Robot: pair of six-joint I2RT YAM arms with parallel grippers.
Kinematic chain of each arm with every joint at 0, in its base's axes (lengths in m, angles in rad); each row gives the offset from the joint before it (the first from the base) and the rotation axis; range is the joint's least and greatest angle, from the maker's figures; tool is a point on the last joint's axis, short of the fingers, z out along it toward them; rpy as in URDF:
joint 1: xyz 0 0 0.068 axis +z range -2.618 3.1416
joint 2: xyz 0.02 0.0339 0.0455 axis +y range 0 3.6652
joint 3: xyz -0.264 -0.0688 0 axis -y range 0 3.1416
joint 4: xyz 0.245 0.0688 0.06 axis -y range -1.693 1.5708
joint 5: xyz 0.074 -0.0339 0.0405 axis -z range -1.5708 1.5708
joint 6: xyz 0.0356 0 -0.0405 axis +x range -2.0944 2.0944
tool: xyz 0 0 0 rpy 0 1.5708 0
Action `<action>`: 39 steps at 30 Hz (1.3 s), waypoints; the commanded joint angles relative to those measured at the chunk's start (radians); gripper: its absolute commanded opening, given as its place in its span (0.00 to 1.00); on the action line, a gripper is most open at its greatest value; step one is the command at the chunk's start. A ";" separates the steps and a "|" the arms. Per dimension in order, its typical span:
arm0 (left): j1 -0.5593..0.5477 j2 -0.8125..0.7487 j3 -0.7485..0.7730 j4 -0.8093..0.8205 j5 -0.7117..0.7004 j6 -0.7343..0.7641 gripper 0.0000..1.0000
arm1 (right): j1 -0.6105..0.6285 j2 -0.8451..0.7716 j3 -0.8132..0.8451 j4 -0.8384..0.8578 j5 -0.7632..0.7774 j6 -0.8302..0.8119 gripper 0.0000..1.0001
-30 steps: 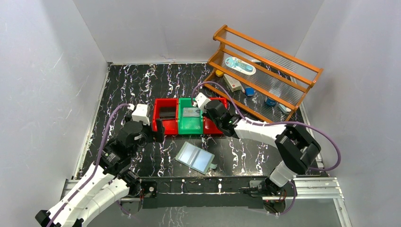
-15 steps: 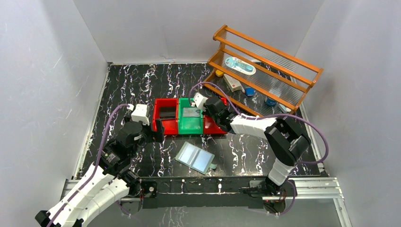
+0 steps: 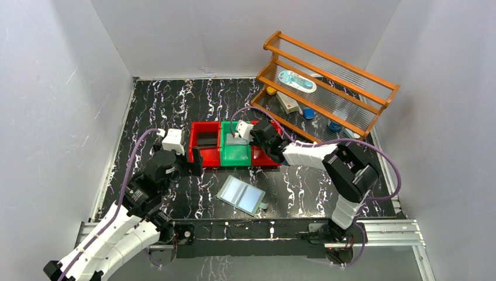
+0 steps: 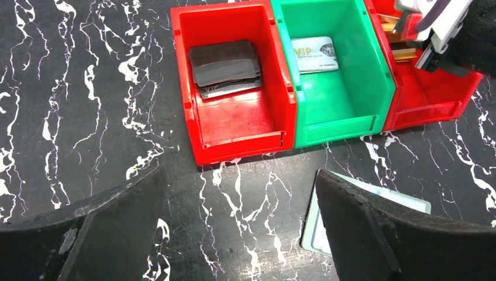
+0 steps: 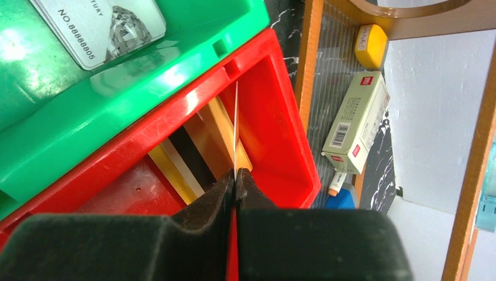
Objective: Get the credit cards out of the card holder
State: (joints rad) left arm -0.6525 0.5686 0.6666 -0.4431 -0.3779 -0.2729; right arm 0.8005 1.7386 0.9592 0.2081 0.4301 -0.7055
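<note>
Left arm pose: bent low at the table's left side, with the left gripper (image 4: 240, 184) above the black white-veined table (image 3: 164, 99), just in front of the left red plastic bin (image 4: 234, 88).
Left fingers: spread wide, holding nothing and touching nothing.
Right arm pose: stretched across from its base, with the right gripper (image 5: 235, 175) over the right red plastic bin (image 5: 275, 134).
Right fingers: pressed almost together, pinching a thin flat card (image 5: 236, 129) seen edge-on as a pale line. Its colour cannot be told.
Other cards: tan-gold striped cards (image 5: 199, 152) in the right red bin. Silvery grey card (image 4: 314, 54) in the green plastic bin (image 4: 333, 76). Dark cards (image 4: 225, 61) stacked in the left red bin.
Card holder: sage-green folding wallet (image 3: 241, 195) lying open, pale blue sleeves up, on the table in front of the bins.
</note>
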 commanded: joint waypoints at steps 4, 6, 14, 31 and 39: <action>0.000 0.001 -0.003 0.004 -0.015 -0.002 0.98 | -0.003 0.043 0.052 -0.047 -0.040 -0.049 0.19; 0.000 0.003 -0.004 0.005 -0.016 -0.003 0.98 | -0.003 0.039 0.057 -0.056 -0.035 -0.046 0.21; 0.000 0.004 -0.004 0.004 -0.017 -0.004 0.98 | -0.003 -0.045 0.040 -0.042 -0.062 0.004 0.45; 0.001 0.016 -0.003 0.003 -0.046 -0.012 0.98 | -0.001 -0.384 0.025 -0.258 -0.275 1.176 0.56; 0.001 0.022 -0.002 -0.017 -0.165 -0.050 0.98 | 0.190 -0.330 0.021 -0.467 -0.068 1.576 0.61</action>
State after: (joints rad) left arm -0.6525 0.5877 0.6662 -0.4454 -0.4431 -0.2958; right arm 0.8806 1.3861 0.9585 -0.0978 0.2058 0.5495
